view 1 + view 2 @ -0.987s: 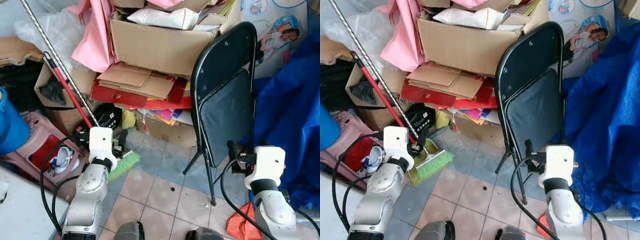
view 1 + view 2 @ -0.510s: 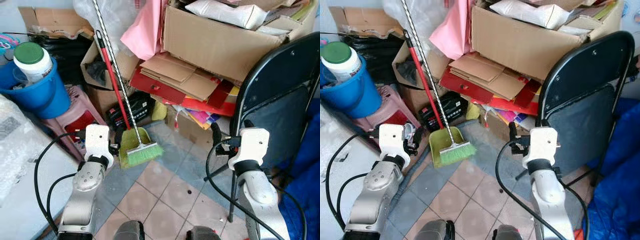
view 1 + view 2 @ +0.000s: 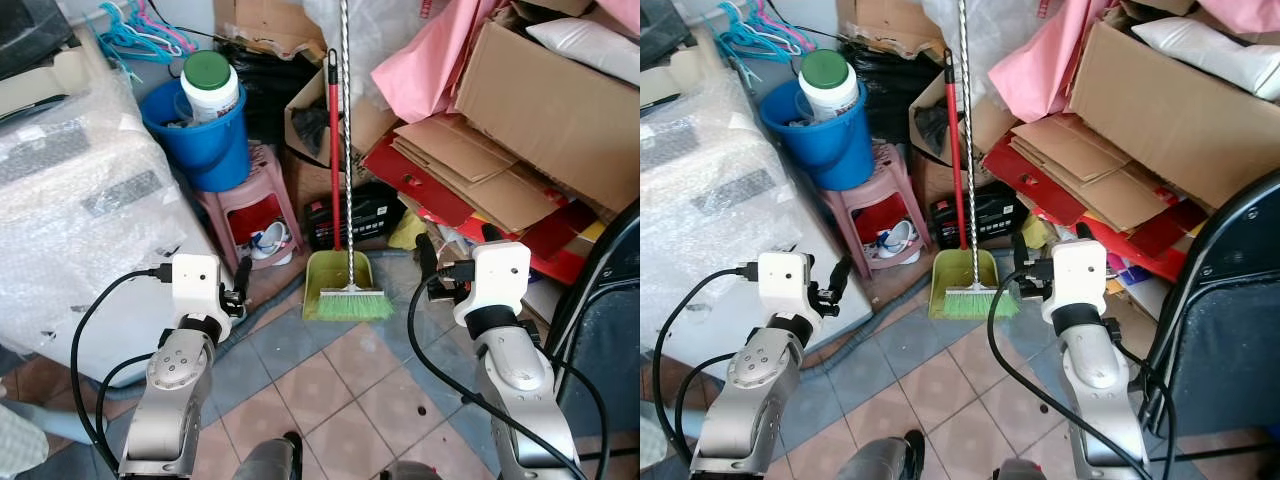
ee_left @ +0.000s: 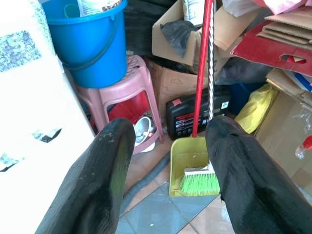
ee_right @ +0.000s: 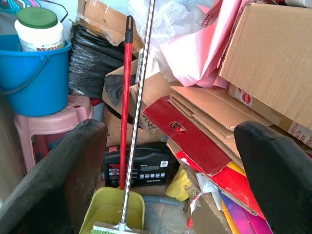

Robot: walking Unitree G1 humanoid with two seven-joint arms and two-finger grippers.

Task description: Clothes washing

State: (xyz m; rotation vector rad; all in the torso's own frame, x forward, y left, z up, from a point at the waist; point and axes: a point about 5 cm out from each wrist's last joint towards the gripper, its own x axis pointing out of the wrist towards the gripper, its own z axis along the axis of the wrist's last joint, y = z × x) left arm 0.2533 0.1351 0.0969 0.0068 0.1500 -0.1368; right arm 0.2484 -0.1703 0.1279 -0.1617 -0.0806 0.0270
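My view has swung left across the storeroom: the folding chair (image 3: 610,300), central a second ago, now sits at the right edge. A bubble-wrapped appliance (image 3: 80,220), likely the washer, has come in on my left beside a blue bucket (image 3: 205,145). No clothes are identified yet. Left fingers (image 4: 97,185) and right fingers (image 5: 53,175) are spread, holding nothing. Task barely begun.

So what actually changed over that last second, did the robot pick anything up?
Nothing was picked up. The robot's head view swung to its left: the black folding chair slid to the right edge, and a blue plastic bucket on a pink stool came into sight. The green broom itself stayed put. Left gripper and right gripper stay open, empty.
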